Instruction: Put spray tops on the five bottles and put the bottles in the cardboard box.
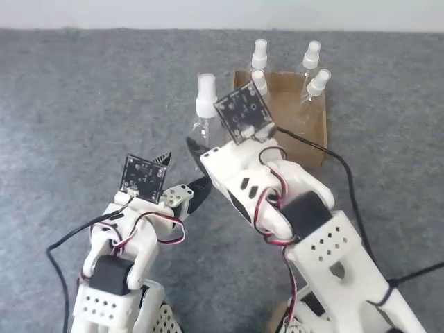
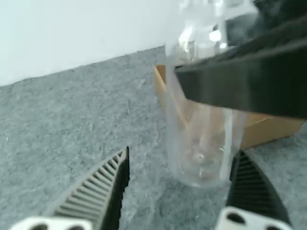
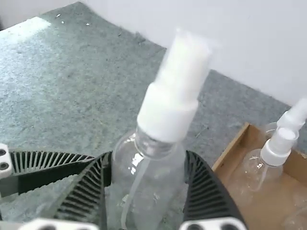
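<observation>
Surface was covered in grey, felt-like matting with a coarse fibrous texture. White wall met its far edge in a straight seam. A few pale specks lay on the matting near the wall, beside a brighter patch of light.

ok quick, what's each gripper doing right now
Left gripper: open, fingers either side of the spray bottle.
Right gripper: shut on that spray bottle.

Bright, soft, even light, faint shadows on the carpet below the right claw, white glints on the bottle it grips, brighter carpet patch well beyond it.
</observation>
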